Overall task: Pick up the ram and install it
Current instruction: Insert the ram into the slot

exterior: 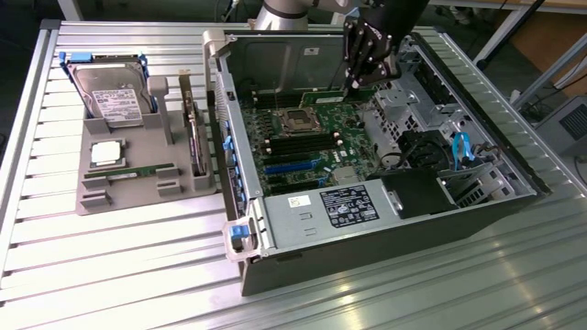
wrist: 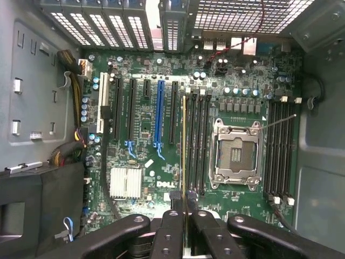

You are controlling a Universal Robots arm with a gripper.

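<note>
While the ram is held edge-on over the motherboard slots, the pincer is seen clamped on it.
Judged light, stiff, fragile; best gripped across its flat faces.

From my console I see a smooth silver-grey arm ending in a matte black wrist housing, and on it the black pincer, built of rounded linkage bars joined by grey round pivot pins, its two inner bars dotted with small holes.
</note>
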